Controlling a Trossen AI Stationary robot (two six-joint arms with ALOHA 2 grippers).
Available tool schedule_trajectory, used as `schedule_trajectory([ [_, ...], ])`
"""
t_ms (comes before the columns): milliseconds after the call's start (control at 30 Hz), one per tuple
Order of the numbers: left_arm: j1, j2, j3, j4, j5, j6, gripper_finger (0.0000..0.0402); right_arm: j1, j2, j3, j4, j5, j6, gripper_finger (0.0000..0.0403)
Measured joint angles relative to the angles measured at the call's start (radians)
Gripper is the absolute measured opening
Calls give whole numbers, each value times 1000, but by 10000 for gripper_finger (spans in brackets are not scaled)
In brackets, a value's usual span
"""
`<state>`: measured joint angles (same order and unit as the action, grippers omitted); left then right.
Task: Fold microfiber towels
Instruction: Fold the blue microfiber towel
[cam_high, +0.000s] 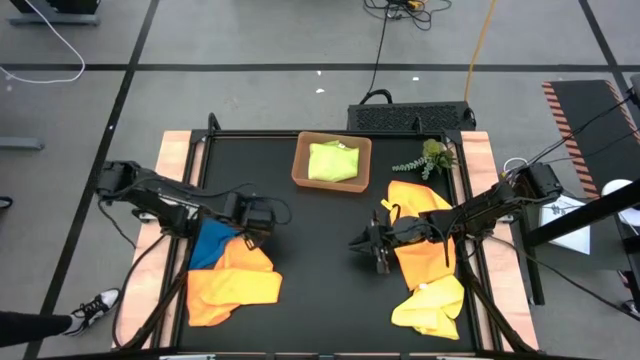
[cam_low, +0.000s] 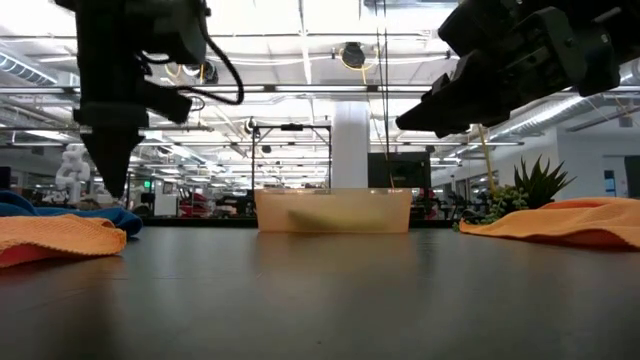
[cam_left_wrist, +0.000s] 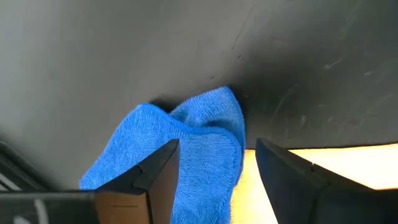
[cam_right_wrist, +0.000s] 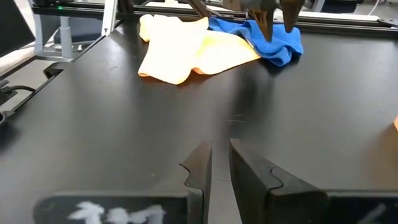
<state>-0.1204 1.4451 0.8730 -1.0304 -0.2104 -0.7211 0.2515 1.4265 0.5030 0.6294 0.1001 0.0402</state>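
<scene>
On the left half of the dark surface (cam_high: 320, 280), near the left edge, lies a bunched blue towel (cam_high: 212, 243), its nearer part overlapped by a crumpled orange towel (cam_high: 232, 284). The left pincer (cam_high: 258, 218) hangs directly over the blue towel's inner edge. In the left wrist view its two fingers are spread apart with the blue cloth (cam_left_wrist: 186, 149) lying between and just ahead of them, and nothing is pinched. The low view shows the left pincer's tip (cam_low: 108, 165) a little above the surface, not touching.

The relation that matters: the blue towel sits straight below and slightly outboard of the left pincer, so a short drop would likely reach its bunched corner. The towel runs roughly from that corner back toward the surface's left edge. The left arm is clearly the nearer one.

The right pincer (cam_high: 372, 248) waits near the middle of the surface, well apart from the blue towel, above bare surface. Its fingers are close together with only a narrow gap, holding nothing. Behind it on the right side lie another orange towel (cam_high: 420, 205) and a yellow towel (cam_high: 432, 300). At the back, a folded lime-green towel (cam_high: 332, 162) already rests in the brown tray (cam_high: 300, 170), with a plant sprig (cam_high: 432, 158) beside it.
</scene>
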Motion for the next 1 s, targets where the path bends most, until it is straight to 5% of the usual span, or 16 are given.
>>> schedule_trajectory([
  [1000, -7, 121, -79, -16, 56, -83, 214, 19, 0, 0, 10, 2, 19, 45],
])
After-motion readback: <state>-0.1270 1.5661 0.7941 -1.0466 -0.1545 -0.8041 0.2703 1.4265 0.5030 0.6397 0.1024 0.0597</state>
